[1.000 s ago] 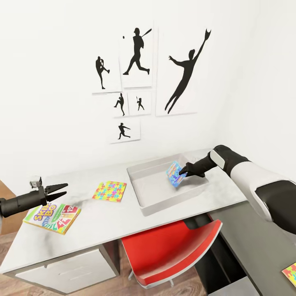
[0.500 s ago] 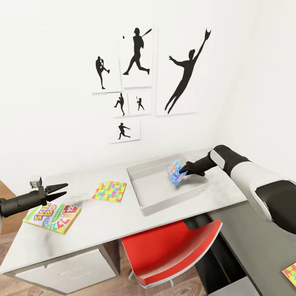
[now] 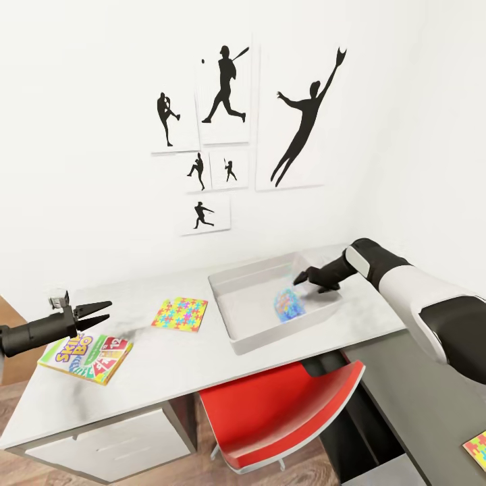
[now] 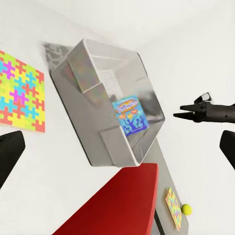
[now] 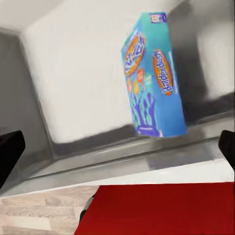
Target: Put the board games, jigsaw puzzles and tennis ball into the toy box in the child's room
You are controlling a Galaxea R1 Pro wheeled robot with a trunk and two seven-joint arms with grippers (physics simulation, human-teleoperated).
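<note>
**Blue game box dropping into the toy box**

Head view: the right claw point(image 3: 298, 277) hangs above the far side of the toy box point(image 3: 251, 340), fingers spread and gripping nothing. Just below it, the blue board game point(image 3: 290, 303) shows blurred inside the tray, apparently falling or just landed. The left claw point(image 3: 104, 312) hovers spread above the counter point(image 3: 175, 368), with the Skip-Bo box point(image 3: 86, 355) lying just under it and one jigsaw puzzle point(image 3: 179, 314) flat on the counter between that claw and the toy box. A second jigsaw puzzle point(image 3: 478, 449) lies on the lower dark section, well to the near side of the right claw.

Left wrist view: the blue game sits inside the toy box, clear of the rim, and the right claw is parted with empty air between its fingers. A tennis ball point(image 4: 186, 209) rests just beside the second puzzle.

Right wrist view: the game box is tilted on edge against the tray's inner wall, ahead of the claw. Whether it will settle flat I cannot tell.

To finish the step well, I would lift the right claw straight up, clear of the rim, without brushing the leaning box. The left claw is well placed to come down on Skip-Bo next; a thin flat box probably needs an edge grip.
</note>
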